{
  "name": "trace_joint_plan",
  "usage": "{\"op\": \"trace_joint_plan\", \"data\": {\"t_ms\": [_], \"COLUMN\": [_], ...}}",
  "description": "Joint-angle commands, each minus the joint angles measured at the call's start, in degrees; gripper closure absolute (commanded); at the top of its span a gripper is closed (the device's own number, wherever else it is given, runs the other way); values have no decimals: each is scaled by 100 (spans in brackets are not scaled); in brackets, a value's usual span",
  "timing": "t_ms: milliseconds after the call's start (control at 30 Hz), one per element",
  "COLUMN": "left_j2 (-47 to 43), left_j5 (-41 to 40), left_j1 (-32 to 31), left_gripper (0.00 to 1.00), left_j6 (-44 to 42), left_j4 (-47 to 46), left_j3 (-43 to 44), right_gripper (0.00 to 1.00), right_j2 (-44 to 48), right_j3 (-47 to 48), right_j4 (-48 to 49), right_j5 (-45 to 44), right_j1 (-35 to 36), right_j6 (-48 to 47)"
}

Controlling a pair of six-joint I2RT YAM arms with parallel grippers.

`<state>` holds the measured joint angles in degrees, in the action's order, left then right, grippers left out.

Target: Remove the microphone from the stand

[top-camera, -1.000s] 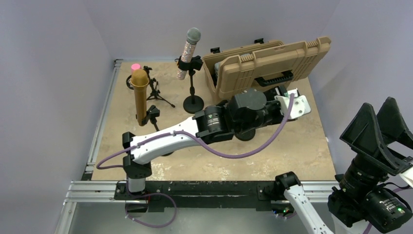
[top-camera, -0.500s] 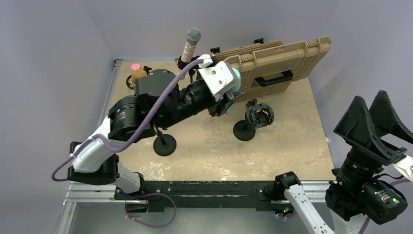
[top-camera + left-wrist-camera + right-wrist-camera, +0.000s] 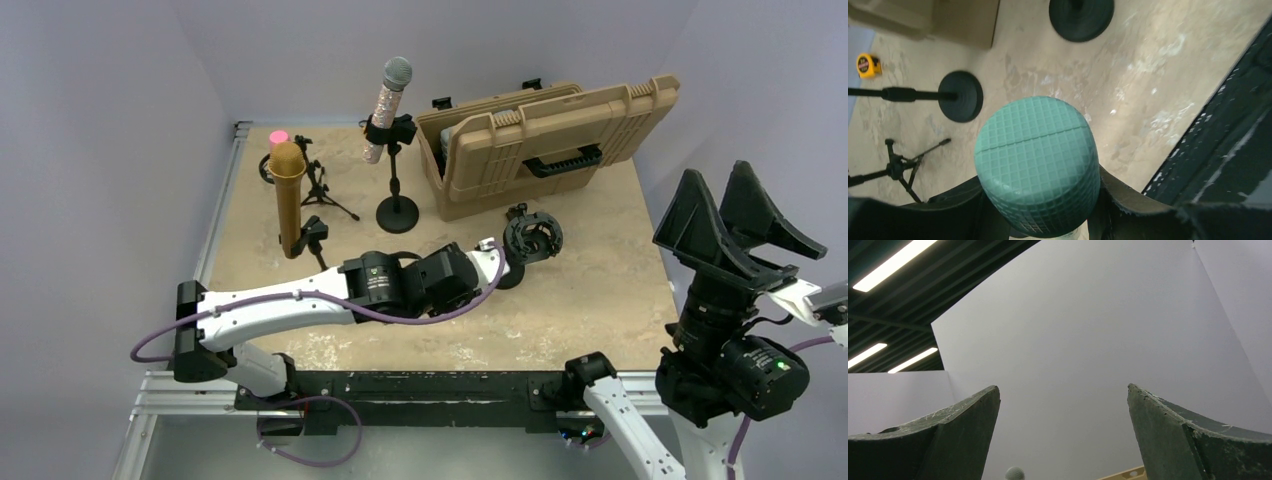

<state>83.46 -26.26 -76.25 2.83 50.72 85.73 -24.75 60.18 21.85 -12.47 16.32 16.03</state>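
My left gripper [image 3: 1040, 195] is shut on a teal microphone [image 3: 1035, 150], whose gridded head fills the space between the two black fingers. In the top view the left gripper [image 3: 492, 258] is well above the table, right beside an empty black stand with a ring mount [image 3: 531, 236]; the teal microphone is hidden under the arm there. A gold microphone [image 3: 288, 195] and a glittery microphone with a grey head [image 3: 388, 100] sit in their stands at the back left. My right gripper [image 3: 737, 215] is open, empty and pointing up, off the table's right edge.
An open tan case [image 3: 545, 140] stands at the back right. A small black tripod [image 3: 322, 186] and a pink-topped item [image 3: 279, 137] are at the back left. The left wrist view shows two round stand bases [image 3: 1081, 17] [image 3: 960, 96], a yellow tape measure [image 3: 869, 65] and the black front rail [image 3: 1228, 145].
My left arm, raised near the case with the teal microphone half a second ago, has come down to the front middle beside the empty ring mount. The right arm shifted slightly left.
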Motion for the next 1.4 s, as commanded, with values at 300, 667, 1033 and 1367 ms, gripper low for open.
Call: {"op": "trace_joint_plan", "data": {"t_ms": [300,667,1033,1367], "left_j2": [1078,1837,2933,2574], "left_j5": [493,2179,2981,2644], "left_j1": [791,2349,3109,3106], "left_gripper": [100,100,80,1], "left_j6": [2432,4029,4805,4712], "left_j4": [11,-948,-1810,-1740], "left_j3": [-390,-595,-613,-875], "right_gripper": [2,2,3,3], "right_j2": [-281,-332,-834,-1302], "right_j3": [83,19,-337,-332], "right_j4": [133,16,-868,-1484], "right_j5": [129,221,353,447], "right_j1": [-14,-15,-17,-17], "right_j6": [12,32,33,383]}}
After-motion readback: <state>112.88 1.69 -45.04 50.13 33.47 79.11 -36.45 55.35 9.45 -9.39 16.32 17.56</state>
